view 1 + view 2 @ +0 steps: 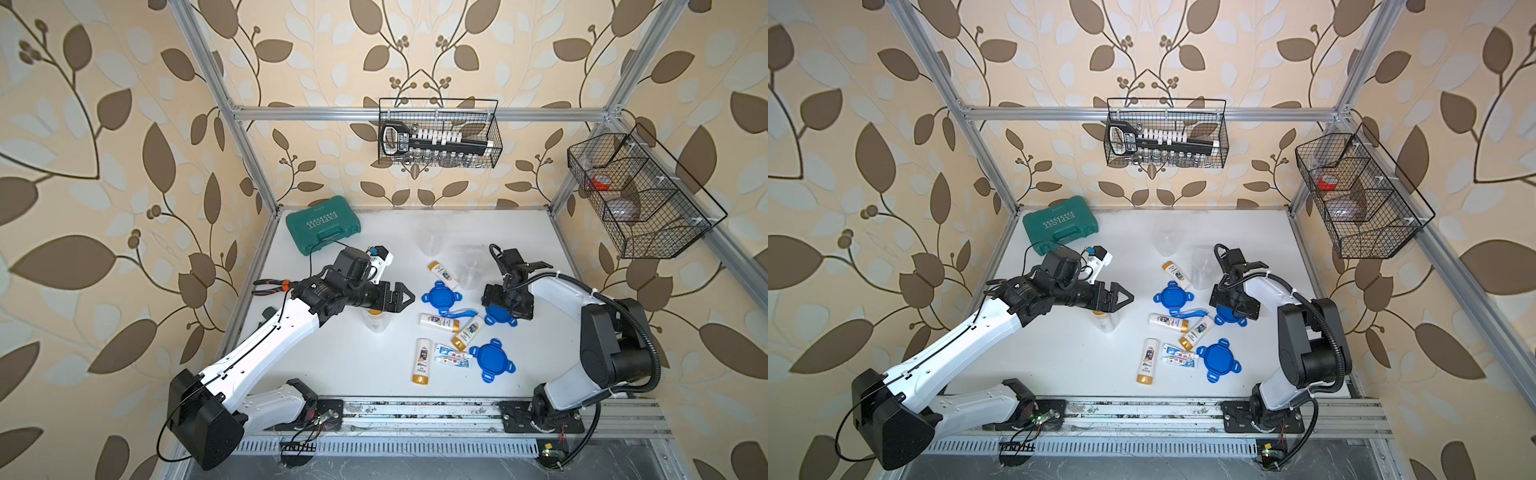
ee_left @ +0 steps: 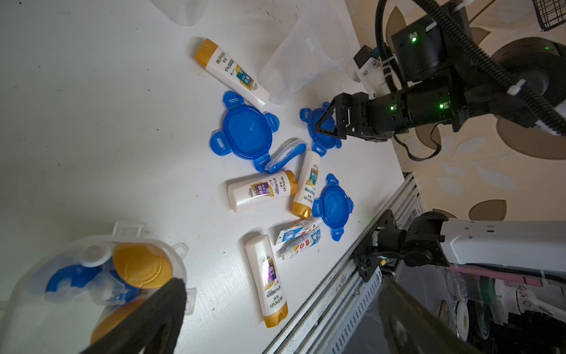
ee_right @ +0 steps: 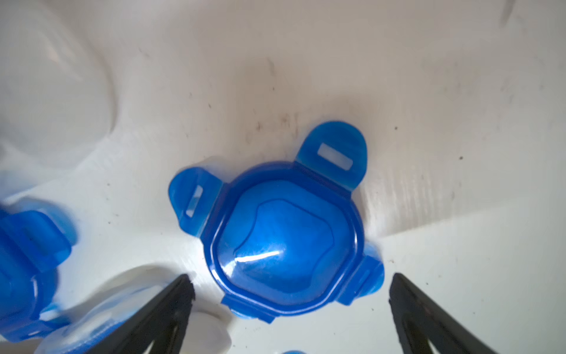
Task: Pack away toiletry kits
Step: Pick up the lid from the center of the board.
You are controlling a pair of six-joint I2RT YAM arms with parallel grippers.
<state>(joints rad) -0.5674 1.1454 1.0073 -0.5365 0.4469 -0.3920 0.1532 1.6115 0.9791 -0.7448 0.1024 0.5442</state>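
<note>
My left gripper (image 1: 405, 297) is open above a clear jar (image 2: 92, 275) that holds gold-capped bottles and a blue toothbrush. Open too, my right gripper (image 3: 291, 280) hangs over a blue four-tab lid (image 3: 288, 239), a finger on either side and neither touching it. Two more lids (image 1: 441, 296) (image 1: 492, 360) lie flat on the white table. Several white bottles (image 1: 434, 321) lie loose, along with two toothpaste tubes (image 1: 453, 357) and a toothbrush (image 1: 457, 312). Two more clear jars (image 1: 432, 243) (image 1: 467, 270) stand further back, with nothing showing inside them.
A green tool case (image 1: 323, 224) sits at the back left corner. Wire baskets hang on the back wall (image 1: 438, 133) and the right wall (image 1: 640, 195). Pliers (image 1: 270, 286) lie at the table's left edge. A metal rail (image 1: 415, 409) runs along the front.
</note>
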